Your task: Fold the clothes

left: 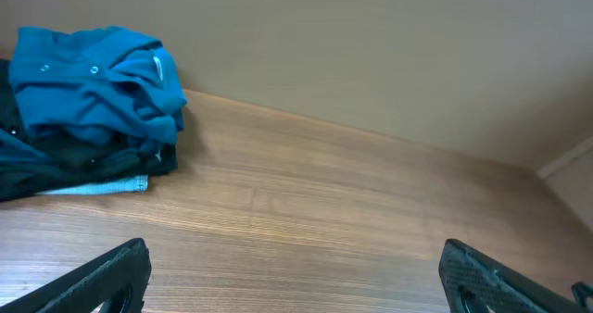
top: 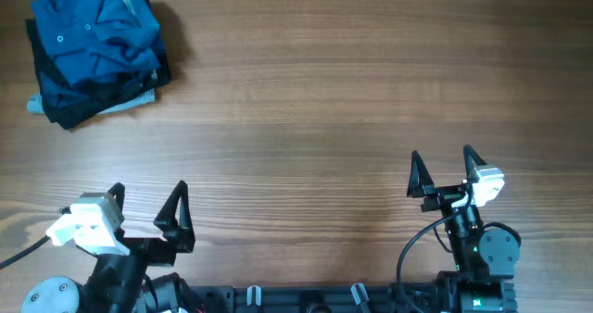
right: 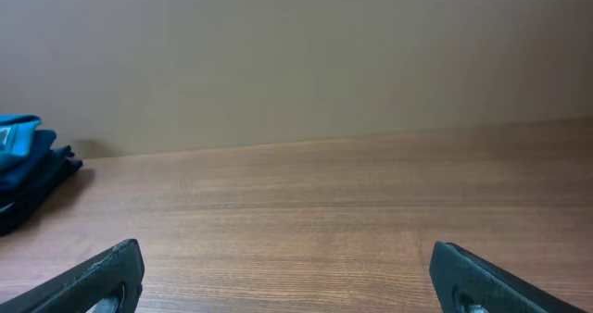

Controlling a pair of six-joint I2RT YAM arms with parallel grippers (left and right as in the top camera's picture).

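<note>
Wooden table (top: 324, 100): blue polo shirt (top: 93, 26) heaped atop black garment (top: 60, 105), far corner. Left gripper (top: 148, 191), right gripper (top: 443, 156): jaws apart, empty. Risk: both garments could be pinched together.

Lighting's flat and soft all round, looks like it's coming from above. From overhead the tabletop (top: 306, 100) is evenly lit, and the blue polo shirt (top: 93, 26) throws only a faint, fuzzy shadow along its right side. That view's a bit soft too, and the wood grain smears in places. Both wrist views look dimmer and kinda muddy. In the left one, the black garment (left: 83, 156) under the shirt crushes to near solid black. The jaws in the bottom corners are dark and slightly blurry, right up by the lens.
</note>
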